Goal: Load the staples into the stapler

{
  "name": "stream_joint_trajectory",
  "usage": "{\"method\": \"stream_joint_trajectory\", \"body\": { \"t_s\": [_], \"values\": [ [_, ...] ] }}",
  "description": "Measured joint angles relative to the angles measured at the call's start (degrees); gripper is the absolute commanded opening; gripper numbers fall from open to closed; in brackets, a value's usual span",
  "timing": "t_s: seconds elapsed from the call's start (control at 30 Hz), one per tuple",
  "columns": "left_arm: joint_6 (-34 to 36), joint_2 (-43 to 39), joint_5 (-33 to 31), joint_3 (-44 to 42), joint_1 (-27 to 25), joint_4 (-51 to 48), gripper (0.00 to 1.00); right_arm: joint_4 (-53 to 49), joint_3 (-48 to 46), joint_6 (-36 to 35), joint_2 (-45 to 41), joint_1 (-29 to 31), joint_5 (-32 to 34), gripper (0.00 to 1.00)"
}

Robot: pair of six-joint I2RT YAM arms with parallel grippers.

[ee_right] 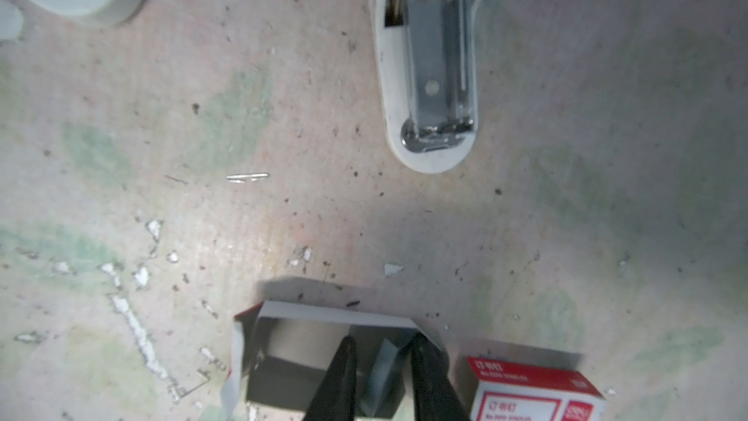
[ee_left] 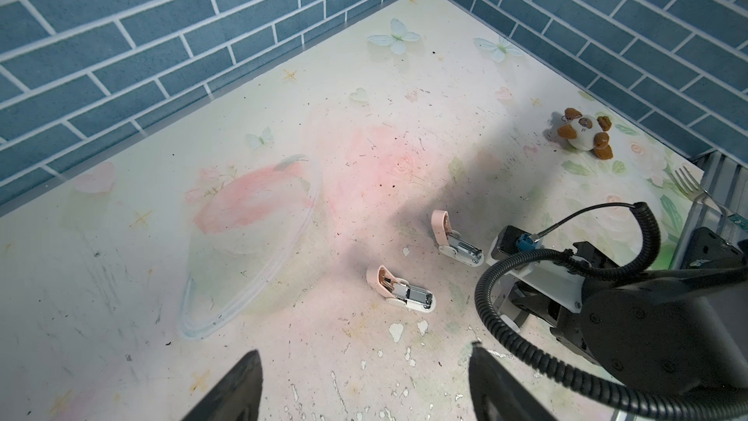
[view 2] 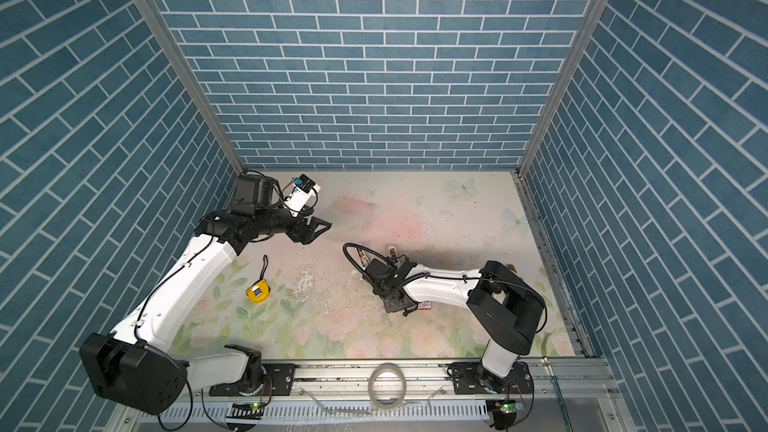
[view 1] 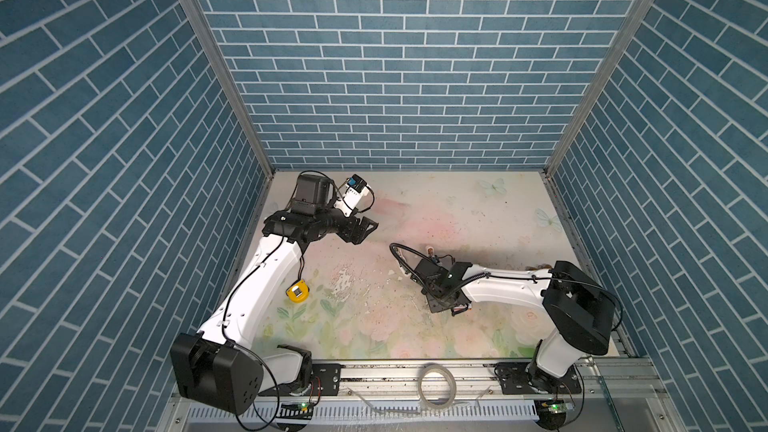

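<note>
Right wrist view: black right gripper [ee_right: 382, 341] is part open around tilted silvery-grey metal staples [ee_right: 384, 368]; skew may jam the open white stapler [ee_right: 429, 74] ahead.

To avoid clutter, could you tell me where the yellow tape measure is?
In both top views the yellow tape measure lies on the left of the table, near the left arm.
</note>
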Motion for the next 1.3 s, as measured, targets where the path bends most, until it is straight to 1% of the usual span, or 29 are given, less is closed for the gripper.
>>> {"method": "stream_joint_trajectory", "body": {
  "t_s": [0.17,0.53,1.3],
  "values": [
    [-0.1,0.0,0.4,0.0,0.0,0.0,0.81,0.0,0.2,0.0,0.0,0.1,-0.1,0.27],
    [-0.2,0.0,0.4,-0.2,0.0,0.0,0.81,0.7,0.2,0.0,0.0,0.2,-0.4,0.31],
    [-0.4,0.0,0.8,-1.4,0.0,1.0,0.81,2.6,0.2,0.0,-1.6,0.2,-0.9,0.30]
  ]
}}
